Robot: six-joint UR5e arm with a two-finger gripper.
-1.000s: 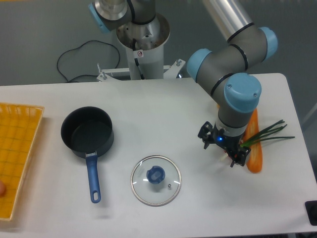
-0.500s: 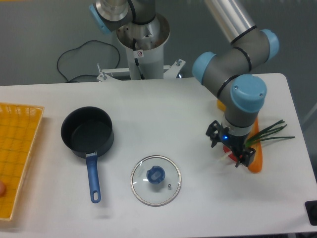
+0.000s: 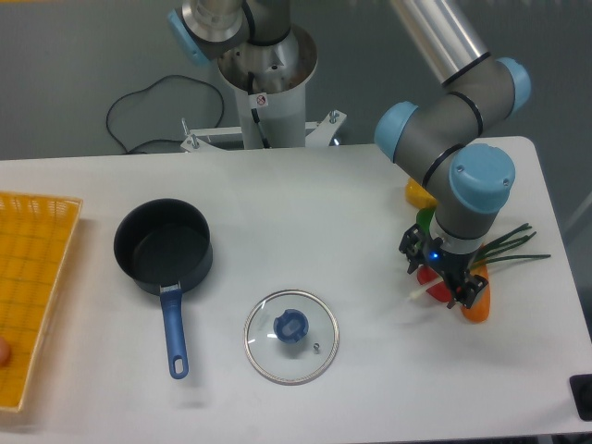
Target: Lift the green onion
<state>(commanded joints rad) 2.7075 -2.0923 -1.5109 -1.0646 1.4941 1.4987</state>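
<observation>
The green onion [image 3: 511, 246] lies at the right side of the table, its dark green leaves splaying right and its whitish bulb end [image 3: 416, 294] pointing lower left. Its middle is hidden under my gripper [image 3: 442, 275]. The gripper hangs low directly over the stalk and looks open, with one finger on each side of it. The stalk lies across a long orange carrot, which the gripper and wrist mostly cover.
A yellow piece [image 3: 415, 194], a green piece [image 3: 425, 220] and a red piece [image 3: 428, 276] lie by the wrist. A dark pot [image 3: 163, 244] with a blue handle, a glass lid [image 3: 290, 336] and a yellow basket [image 3: 30, 287] lie to the left.
The gripper has moved right, from beside the carrot to over the onion stalk. The whitish bulb end now shows at its lower left.
</observation>
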